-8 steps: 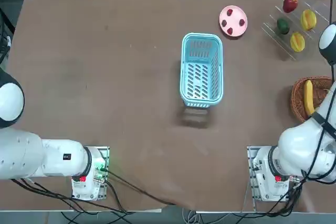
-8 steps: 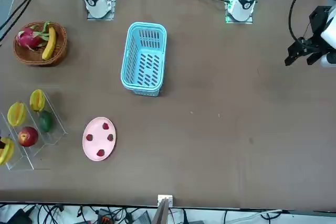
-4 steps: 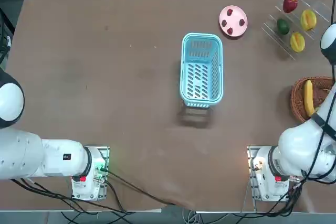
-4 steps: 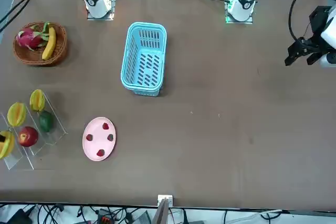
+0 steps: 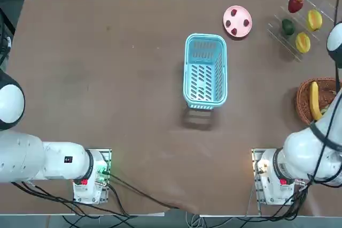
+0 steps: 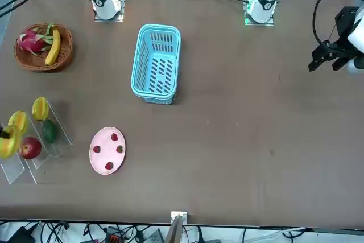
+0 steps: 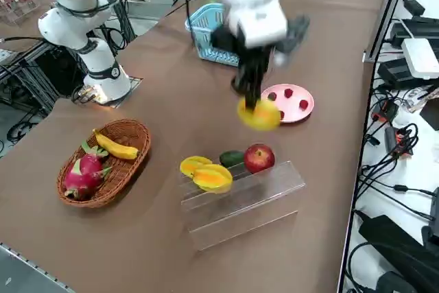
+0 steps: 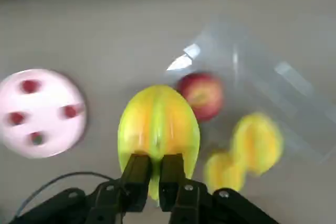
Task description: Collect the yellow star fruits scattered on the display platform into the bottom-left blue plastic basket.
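The right gripper [image 8: 154,174] is clamped on one yellow star fruit [image 8: 158,129], held in the air above the table near the clear display platform [image 7: 240,204]. Two more star fruits [image 7: 206,173] sit on that rack beside a red apple [image 7: 259,157]. The fruit looks light but waxy and ridged, probably bruising easily, so a gentle pinch across its middle seems safest; the blue plastic basket [image 5: 205,71] stands well apart at mid-table.

R gripper [image 7: 255,101] w/ star fruit [image 7: 258,114] lifted off display platform [image 7: 240,200], moved basket-ward
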`<state>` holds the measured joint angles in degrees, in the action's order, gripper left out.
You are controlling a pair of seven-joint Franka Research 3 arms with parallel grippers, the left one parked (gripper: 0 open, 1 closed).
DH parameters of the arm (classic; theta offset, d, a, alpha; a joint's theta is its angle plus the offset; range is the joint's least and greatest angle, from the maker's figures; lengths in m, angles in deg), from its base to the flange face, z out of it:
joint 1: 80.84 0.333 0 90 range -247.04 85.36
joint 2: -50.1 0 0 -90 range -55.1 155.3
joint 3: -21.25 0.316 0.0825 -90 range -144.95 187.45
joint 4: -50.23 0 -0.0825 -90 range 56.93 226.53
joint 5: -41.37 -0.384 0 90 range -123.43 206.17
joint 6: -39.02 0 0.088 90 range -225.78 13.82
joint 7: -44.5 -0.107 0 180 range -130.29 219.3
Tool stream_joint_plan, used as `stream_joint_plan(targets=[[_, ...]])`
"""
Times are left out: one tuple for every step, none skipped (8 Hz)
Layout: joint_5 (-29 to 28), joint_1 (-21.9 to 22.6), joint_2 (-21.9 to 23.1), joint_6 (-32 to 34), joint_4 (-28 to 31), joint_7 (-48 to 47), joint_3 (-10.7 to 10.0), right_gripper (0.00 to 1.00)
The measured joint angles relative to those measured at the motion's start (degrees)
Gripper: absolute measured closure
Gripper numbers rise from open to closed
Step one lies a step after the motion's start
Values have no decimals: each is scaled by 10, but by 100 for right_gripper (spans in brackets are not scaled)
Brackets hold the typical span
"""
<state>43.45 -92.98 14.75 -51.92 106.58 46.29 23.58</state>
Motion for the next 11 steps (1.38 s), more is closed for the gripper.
stream_joint_plan(targets=[[0, 45, 31, 26, 26, -74, 2, 85], [-3, 87, 71, 30, 77, -143, 4, 85], [-12, 123, 122, 27, 147, -192, 6, 85], [-33, 147, 185, 19, 232, -221, 7, 85], [-61, 165, 255, 10, 317, -244, 7, 85], [-85, 183, 321, 2, 391, -273, 7, 85], [-99, 213, 375, -8, 453, -310, 7, 85], [-111, 256, 416, -40, 510, -363, 7, 85], [-119, 307, 442, -94, 562, -424, 9, 85], [-121, 363, 453, -148, 607, -484, 10, 85], [-121, 413, 455, -196, 643, -536, 12, 85]])
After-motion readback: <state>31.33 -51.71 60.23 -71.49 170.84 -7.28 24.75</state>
